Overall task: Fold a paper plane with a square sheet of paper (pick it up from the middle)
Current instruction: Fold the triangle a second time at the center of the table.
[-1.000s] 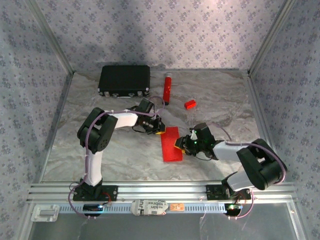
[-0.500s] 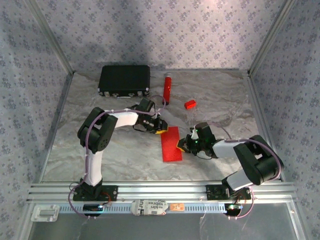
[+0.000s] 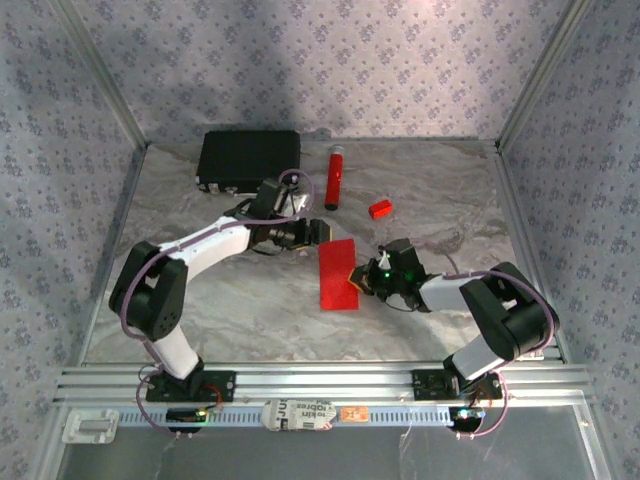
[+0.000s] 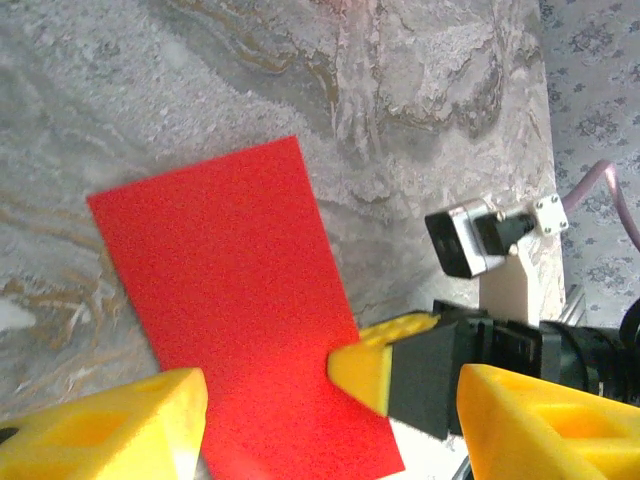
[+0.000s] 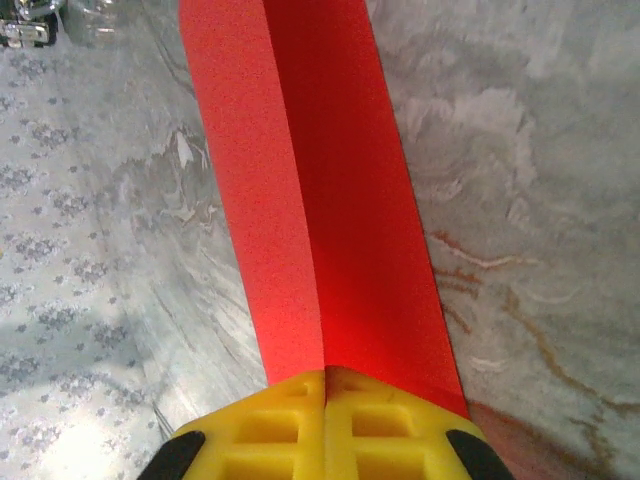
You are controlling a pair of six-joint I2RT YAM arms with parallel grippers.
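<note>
The red sheet of paper (image 3: 336,276) lies on the marbled table as a long rectangle, folded along its length. My right gripper (image 3: 357,278) is shut on the middle of its right edge. In the right wrist view the yellow jaws (image 5: 325,420) meet on the paper (image 5: 320,200), and a crease runs away from them. My left gripper (image 3: 320,233) hovers open just past the paper's far end. In the left wrist view its yellow fingers (image 4: 100,430) stand wide apart above the paper (image 4: 220,290), and the right gripper's yellow tip (image 4: 365,365) touches the paper's edge.
A black case (image 3: 249,160) stands at the back left. A red tube (image 3: 334,178) lies beside it, and a small red block (image 3: 379,208) lies to its right. Patterned walls close in the table on three sides.
My left gripper let go of the paper's far end, opened and rose above the table. My right gripper shut on the paper's right edge. The paper shifted slightly left.
</note>
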